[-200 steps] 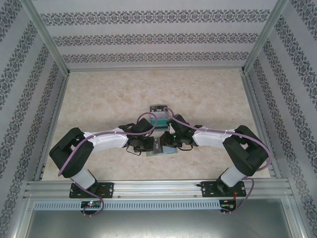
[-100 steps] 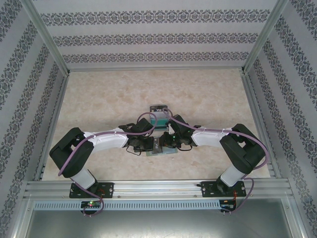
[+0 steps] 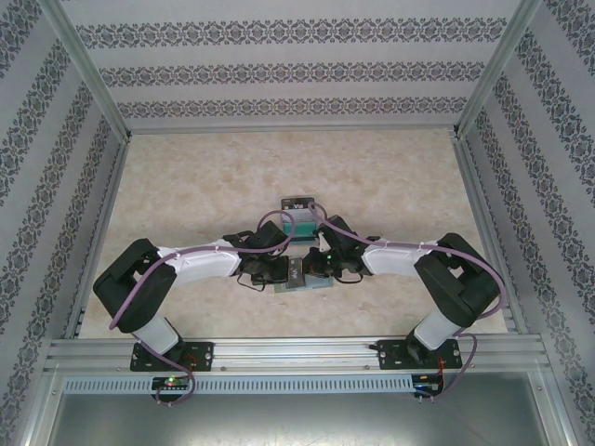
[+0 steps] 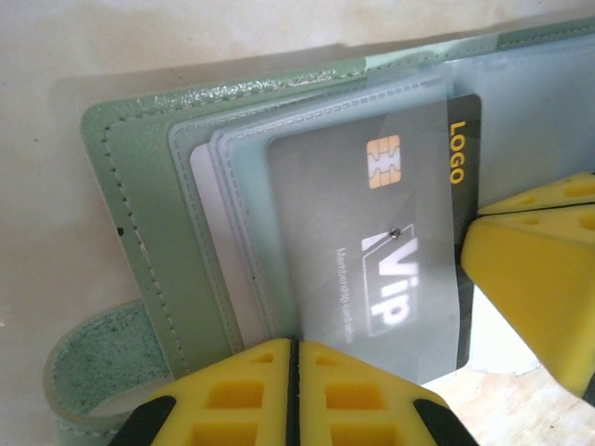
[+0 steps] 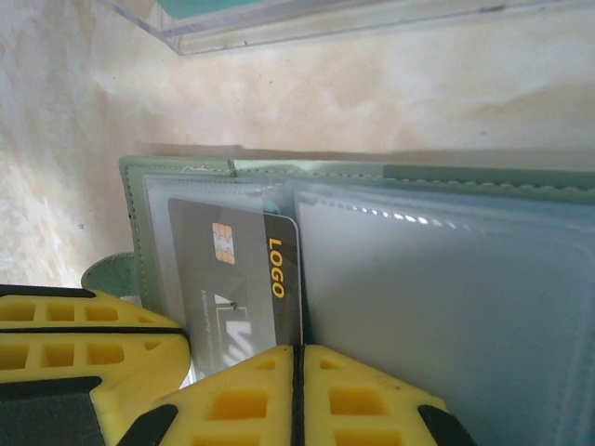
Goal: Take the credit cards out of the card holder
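**Both closed grippers worked one dark card at the open holder**

On the beige marble-patterned table (image 3: 372,177), the grey-green stitched two-panel card holder (image 4: 139,214) lay open near the front edge, between the two arms, so each could reach it from its own side. Just beyond it stood a clear plastic box (image 5: 232,37), probably there to receive the cards. A dark grey plastic credit card (image 4: 372,251) with a gold chip and "VIP" lettering sat in a glossy pale sleeve. The left gripper (image 4: 293,390) had its yellow fingers pressed together against the holder's edge with nothing visible between them, probably to pin the wallet in place. The right gripper (image 5: 297,400), likewise pressed together, had its tips at the card's "LOGO" end, apparently to slide the card out rather than pinch it.
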Available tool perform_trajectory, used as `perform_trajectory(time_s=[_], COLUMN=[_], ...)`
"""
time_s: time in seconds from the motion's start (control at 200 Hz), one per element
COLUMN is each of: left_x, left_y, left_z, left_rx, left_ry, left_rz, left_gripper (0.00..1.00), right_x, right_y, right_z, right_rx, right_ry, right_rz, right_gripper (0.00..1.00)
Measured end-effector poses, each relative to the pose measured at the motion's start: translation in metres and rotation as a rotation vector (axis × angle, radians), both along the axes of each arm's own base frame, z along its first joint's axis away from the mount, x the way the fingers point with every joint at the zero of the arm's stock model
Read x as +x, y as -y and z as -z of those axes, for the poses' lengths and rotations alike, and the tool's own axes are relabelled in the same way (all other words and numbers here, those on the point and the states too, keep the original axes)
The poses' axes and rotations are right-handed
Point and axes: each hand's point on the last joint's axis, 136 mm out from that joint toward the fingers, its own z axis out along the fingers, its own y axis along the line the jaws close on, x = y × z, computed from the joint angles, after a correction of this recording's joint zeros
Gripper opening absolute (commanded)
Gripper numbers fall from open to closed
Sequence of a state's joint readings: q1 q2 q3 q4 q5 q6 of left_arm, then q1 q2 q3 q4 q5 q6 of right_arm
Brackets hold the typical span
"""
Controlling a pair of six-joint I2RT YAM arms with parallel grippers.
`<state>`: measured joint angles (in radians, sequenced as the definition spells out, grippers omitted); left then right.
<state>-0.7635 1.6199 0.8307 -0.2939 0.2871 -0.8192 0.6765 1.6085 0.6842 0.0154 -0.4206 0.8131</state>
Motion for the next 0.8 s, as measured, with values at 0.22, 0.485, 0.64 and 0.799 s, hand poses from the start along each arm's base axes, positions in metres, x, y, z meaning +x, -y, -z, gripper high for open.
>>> perform_trajectory(time_s=[0.22,0.485,0.64,0.799], left_x=[0.0,0.0,0.0,0.0], left_y=[0.0,0.0,0.0,0.001], left_z=[0.0,0.0,0.0,0.0], left_rx=[0.0,0.0,-0.001,-0.004], left_ry=[0.0,0.0,0.0,-0.001], left_rz=[0.0,0.0,0.0,0.001], left_gripper=[0.0,0.0,0.0,0.0], right_x=[0.002,0.0,0.001,-0.001], right_y=[0.014,0.015,0.01,0.007], right_z=[-0.002,-0.006,-0.006,0.0], right_rx=[0.004,0.026,0.049,0.067], right_ry=[-0.005,0.002,0.002,-0.016], right_rz=[0.024,0.011,0.0,-0.003], right_gripper=[0.0,0.08,0.16,0.18])
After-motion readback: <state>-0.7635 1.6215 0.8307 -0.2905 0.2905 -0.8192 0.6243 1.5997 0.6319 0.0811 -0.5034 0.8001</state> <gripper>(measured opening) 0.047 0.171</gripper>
